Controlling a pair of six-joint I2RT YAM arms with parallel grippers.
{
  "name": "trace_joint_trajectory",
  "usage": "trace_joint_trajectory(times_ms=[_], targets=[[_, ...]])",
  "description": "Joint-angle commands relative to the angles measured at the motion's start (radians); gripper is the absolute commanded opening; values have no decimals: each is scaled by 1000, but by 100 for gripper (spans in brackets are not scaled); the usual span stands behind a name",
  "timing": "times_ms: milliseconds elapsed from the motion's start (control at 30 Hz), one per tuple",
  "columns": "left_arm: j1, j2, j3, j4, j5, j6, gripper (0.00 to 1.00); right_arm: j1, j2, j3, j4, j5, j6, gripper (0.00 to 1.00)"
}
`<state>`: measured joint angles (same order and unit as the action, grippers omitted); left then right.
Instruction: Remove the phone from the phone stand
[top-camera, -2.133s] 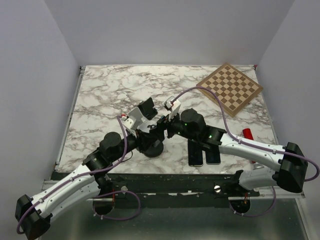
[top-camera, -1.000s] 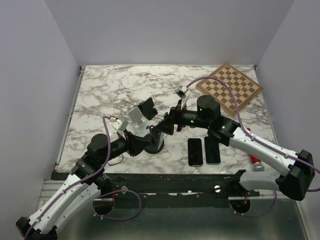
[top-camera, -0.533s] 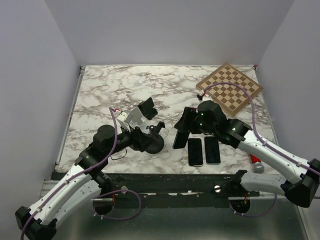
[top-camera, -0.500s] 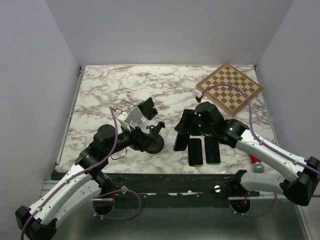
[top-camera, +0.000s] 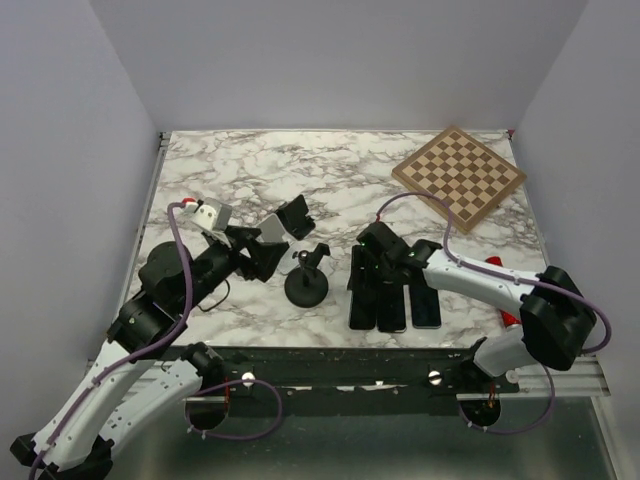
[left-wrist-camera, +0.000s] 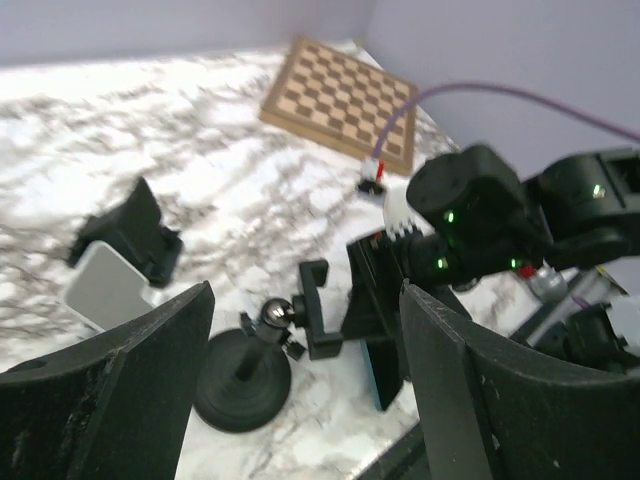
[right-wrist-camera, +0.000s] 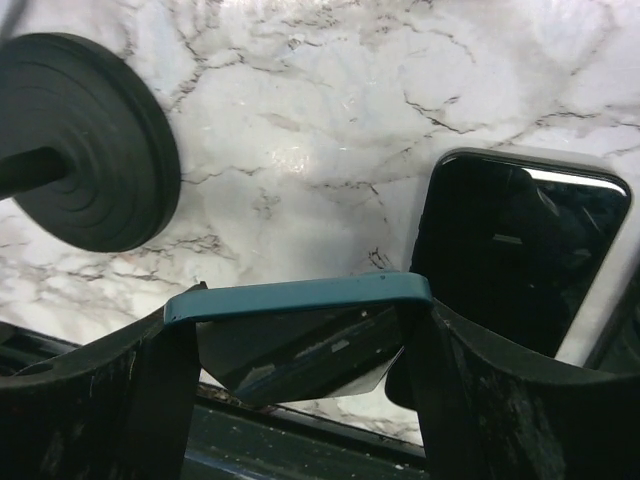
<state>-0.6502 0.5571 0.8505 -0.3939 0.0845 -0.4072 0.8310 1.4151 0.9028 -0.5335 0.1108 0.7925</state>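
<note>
The black phone stand (top-camera: 306, 283) rests on the marble table with its clamp (top-camera: 318, 253) empty. In the left wrist view the stand (left-wrist-camera: 244, 368) and its empty clamp (left-wrist-camera: 316, 309) are clear. My right gripper (top-camera: 366, 268) is shut on the phone (top-camera: 359, 298), a dark one with a teal edge, held low and tilted just right of the stand. In the right wrist view the phone (right-wrist-camera: 298, 299) spans my fingers, gripper (right-wrist-camera: 298, 335). My left gripper (top-camera: 260, 258) is open and empty, drawn back left of the stand; gripper (left-wrist-camera: 305, 300).
Two dark phones (top-camera: 391, 306) (top-camera: 426, 306) lie flat beside the held one near the front edge. A second small stand with a white device (top-camera: 283, 222) sits behind the left gripper. A chessboard (top-camera: 459, 176) lies at the back right. A red object (top-camera: 495, 264) shows behind the right arm.
The left gripper opened and pulled back left, away from the stand. The right gripper carried the phone off the stand's clamp and down to beside the two flat phones.
</note>
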Motion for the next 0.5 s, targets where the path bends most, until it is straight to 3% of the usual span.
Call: trace_joint_trajectory(times_ms=[0,133,333,467], targets=[[-4,2,60,26,-206,115,83,0,81,14,72,-34,-9,1],[-5,-8,41,114,-274,188,83,0,117,27,92,2,-6,1],[0,-68,-139,256,-310,273,83,0,221,77,58,25,-18,6],[8,-87,-151,233,-300,260,83,0,229,65,46,70,-7,13]])
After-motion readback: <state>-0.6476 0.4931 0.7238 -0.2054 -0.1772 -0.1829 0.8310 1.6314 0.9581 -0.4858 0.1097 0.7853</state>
